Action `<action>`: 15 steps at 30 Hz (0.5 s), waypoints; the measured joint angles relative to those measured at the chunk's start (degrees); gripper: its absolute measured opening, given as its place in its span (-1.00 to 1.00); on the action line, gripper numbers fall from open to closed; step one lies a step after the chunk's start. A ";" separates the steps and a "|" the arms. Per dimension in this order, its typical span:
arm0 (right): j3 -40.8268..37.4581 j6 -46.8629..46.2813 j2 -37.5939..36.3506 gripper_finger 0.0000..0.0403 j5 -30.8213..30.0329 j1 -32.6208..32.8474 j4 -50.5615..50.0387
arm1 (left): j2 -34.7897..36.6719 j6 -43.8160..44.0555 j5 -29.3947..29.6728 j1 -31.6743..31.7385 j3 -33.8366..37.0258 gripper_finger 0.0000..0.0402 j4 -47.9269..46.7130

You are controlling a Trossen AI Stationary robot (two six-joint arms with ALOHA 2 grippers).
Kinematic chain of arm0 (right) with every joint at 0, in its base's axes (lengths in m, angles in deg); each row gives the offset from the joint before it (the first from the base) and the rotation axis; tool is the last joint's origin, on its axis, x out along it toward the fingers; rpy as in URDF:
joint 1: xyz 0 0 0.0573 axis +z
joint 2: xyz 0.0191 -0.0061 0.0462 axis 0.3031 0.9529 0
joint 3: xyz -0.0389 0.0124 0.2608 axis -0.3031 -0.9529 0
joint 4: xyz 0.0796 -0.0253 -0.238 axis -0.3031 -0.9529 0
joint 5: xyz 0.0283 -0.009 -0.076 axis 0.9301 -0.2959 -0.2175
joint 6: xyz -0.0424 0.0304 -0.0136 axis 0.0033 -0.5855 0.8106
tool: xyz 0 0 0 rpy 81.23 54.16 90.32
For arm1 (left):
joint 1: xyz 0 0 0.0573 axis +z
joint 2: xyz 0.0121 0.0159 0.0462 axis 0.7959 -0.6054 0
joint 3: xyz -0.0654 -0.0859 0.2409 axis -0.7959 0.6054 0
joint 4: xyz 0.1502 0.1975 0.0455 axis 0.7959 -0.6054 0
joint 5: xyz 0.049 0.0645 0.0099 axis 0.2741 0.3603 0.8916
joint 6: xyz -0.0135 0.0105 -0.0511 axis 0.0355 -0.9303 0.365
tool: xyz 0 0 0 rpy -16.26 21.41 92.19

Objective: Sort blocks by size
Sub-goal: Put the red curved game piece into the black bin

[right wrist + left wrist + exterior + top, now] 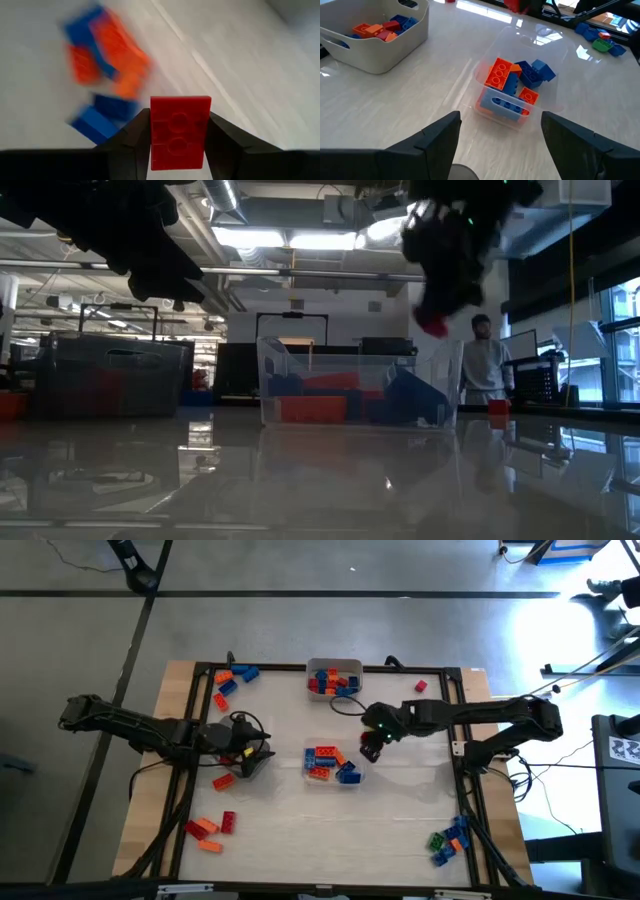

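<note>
Spanning the whole scene, the pale tabletop (400,830) is framed by a dark rail, with its widest bare stretch on the near side of both arms, between the corner heaps. Beyond the right gripper (371,749), toward the far edge, sits the white bin (333,668) holding blocks; just beside that gripper on its left-arm side stands the clear tray (555,55) with orange and blue blocks (330,762) inside, its transparent walls close to the gripper's path. The right gripper hangs above the tabletop, its two dark fingers (131,137) closed firmly against the flat sides of a red block (179,132), which stands upright between them and clear of the surface. The left gripper (252,755) waits farther off, on the tray's other side, with its fingers spread wide and holding nothing. Loose heaps lie well apart from both grippers: orange and blue pieces (232,680) at the far left corner, red and orange ones (212,826) at the near left, blue and green ones (450,840) at the near right edge.
</note>
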 joint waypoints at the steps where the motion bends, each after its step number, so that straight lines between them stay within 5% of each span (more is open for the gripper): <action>1: 0.01 1.35 0.00 -0.29 0.19 0.74 3.15 | 0.00 0.00 0.00 0.00 0.00 0.32 -0.02; 15: 0.04 15.57 12.41 -0.27 10.44 2.40 47.30 | 4.82 -1.55 0.02 -0.01 -6.43 0.32 -11.78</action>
